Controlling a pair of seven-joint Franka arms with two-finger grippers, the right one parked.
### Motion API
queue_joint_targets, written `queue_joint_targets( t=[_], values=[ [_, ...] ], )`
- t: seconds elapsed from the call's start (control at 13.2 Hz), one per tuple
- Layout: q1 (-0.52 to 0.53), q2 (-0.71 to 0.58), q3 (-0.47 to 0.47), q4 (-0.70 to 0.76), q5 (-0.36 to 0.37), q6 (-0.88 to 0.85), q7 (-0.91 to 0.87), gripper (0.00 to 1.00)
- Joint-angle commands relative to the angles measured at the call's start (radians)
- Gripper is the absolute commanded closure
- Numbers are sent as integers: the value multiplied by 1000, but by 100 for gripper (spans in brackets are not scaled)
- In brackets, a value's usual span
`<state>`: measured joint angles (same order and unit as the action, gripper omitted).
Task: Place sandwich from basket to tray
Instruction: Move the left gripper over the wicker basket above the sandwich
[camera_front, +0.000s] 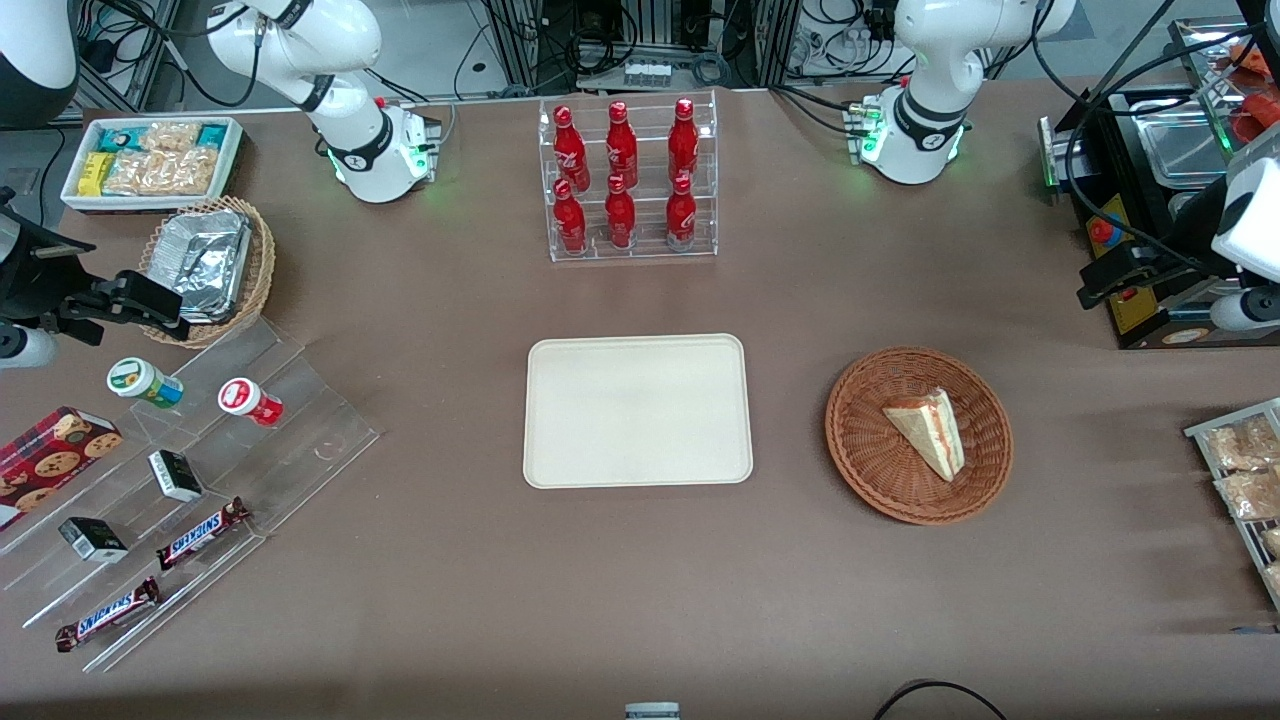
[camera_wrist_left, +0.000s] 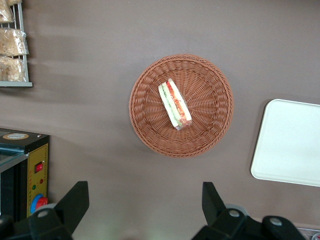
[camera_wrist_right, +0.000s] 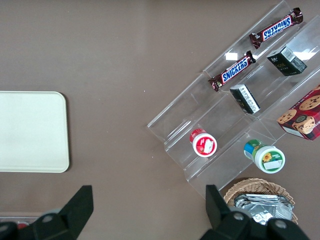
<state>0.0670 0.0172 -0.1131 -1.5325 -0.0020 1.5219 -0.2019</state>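
Pincer (camera_wrist_left: 145, 200) agape above basket (camera_wrist_left: 210, 130)

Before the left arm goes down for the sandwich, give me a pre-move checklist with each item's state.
1. Sandwich lies in the basket: ok.
2. Nothing on top of the sandwich: ok.
3. Claw open and holding nothing: ok.
4. Claw straight above the sandwich: not ok; it hangs high over the basket.
5. Tray bare, ready to receive: ok.
6. Table between basket and tray free of items: ok.
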Motion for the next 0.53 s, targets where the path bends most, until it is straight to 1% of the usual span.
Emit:
queue_joint_targets(
  t=[0.0,0.23,0.45],
  values=[
    [-1,-7,-5,-9,8,-2,-16,0],
    [1,10,-5,-15,7,3,-1,0],
    [1,10,-5,-81,8,47,-1,0]
  ],
)
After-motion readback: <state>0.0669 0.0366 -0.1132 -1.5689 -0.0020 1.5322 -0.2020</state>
